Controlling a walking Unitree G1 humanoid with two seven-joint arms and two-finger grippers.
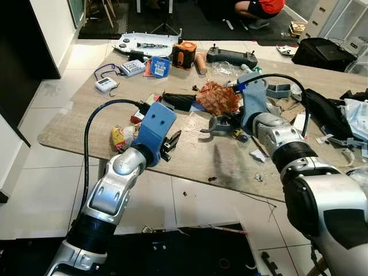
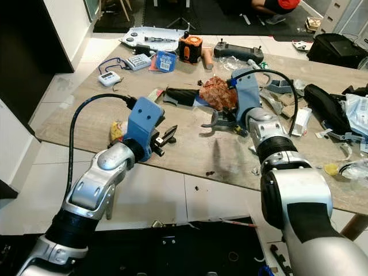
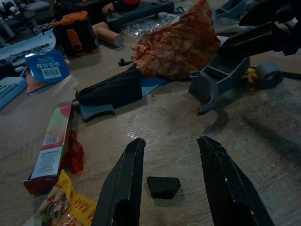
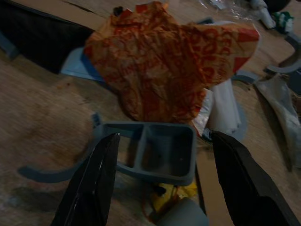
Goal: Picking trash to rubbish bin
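A crumpled orange-red paper wrapper (image 1: pixel 218 98) lies in the middle of the wooden table (image 1: pixel 190 161). My right gripper (image 4: pixel 164 135) hovers just in front of it, open, its fingers either side of a grey plastic part (image 4: pixel 160 150). A yellow snack wrapper (image 1: pixel 118 138) and a red-and-green carton (image 3: pixel 49 150) lie near the table's front left edge. My left gripper (image 1: pixel 174 140) is open low over the table to the right of them, with a small black piece (image 3: pixel 163 186) lying between its fingers (image 3: pixel 127 183).
A black pouch (image 1: pixel 181 102) lies left of the orange wrapper. At the back stand an orange tool (image 1: pixel 184 54), a blue box (image 1: pixel 160 66), a calculator (image 1: pixel 132 68) and a controller (image 1: pixel 232 56). Black bags (image 1: pixel 322 54) and clutter crowd the right. A person (image 1: pixel 259 7) crouches beyond.
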